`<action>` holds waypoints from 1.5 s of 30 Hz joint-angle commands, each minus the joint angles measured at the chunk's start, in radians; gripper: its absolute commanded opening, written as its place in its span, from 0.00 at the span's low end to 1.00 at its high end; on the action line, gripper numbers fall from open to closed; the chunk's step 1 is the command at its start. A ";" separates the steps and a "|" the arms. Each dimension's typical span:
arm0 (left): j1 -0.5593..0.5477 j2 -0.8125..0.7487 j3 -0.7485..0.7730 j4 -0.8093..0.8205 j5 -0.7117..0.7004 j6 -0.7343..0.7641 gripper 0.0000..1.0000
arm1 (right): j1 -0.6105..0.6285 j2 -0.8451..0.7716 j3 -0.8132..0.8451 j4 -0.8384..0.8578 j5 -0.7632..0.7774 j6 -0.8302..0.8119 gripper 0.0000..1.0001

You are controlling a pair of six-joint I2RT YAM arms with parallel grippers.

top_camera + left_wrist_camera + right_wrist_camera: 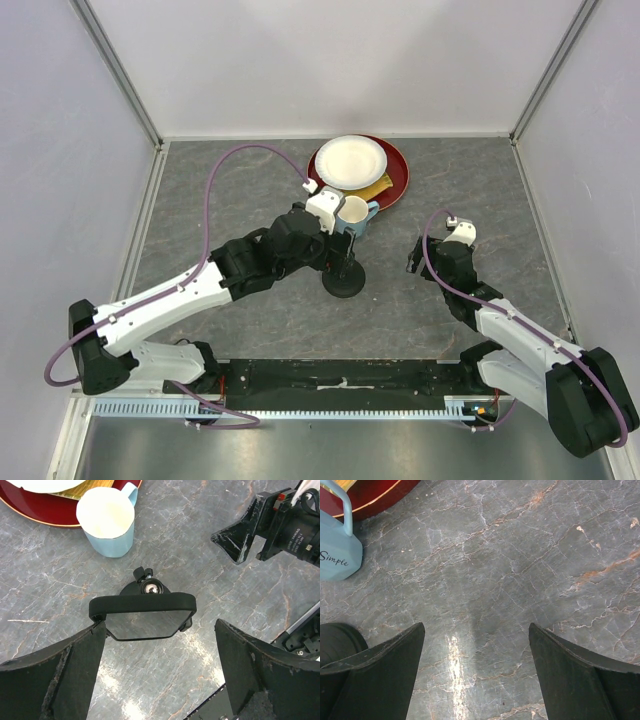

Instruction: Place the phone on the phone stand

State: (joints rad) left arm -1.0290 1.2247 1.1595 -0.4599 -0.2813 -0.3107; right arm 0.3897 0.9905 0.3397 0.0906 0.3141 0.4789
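Phone (pixel 142 617) on stand (pixel 149 586), long axis sideways, landscape

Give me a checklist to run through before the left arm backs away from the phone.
1. Phone resting on the stand: ok, it lies across the stand's head.
2. Left claw open: ok, spread wide around the phone.
3. Fingers off the phone: cannot tell; one tip sits right at its corner.
4. Blue mug apart from the stand: ok.
5. Right claw out of the way: ok, open over the table.
6. Phone firmly clamped: cannot tell.
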 commanded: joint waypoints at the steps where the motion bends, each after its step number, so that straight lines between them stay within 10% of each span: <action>1: -0.002 0.021 0.055 -0.020 -0.039 0.010 0.92 | -0.003 -0.006 0.004 0.032 0.005 0.009 0.91; 29: 0.000 0.124 0.155 -0.089 -0.062 0.035 0.98 | -0.002 -0.007 0.001 0.037 -0.001 0.007 0.91; 45: 0.000 0.122 0.132 -0.056 -0.064 0.039 0.64 | -0.002 0.008 0.005 0.038 -0.006 0.007 0.91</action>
State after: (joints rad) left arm -1.0290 1.3499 1.2675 -0.5671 -0.3378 -0.3019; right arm 0.3897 0.9966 0.3397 0.0971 0.3107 0.4789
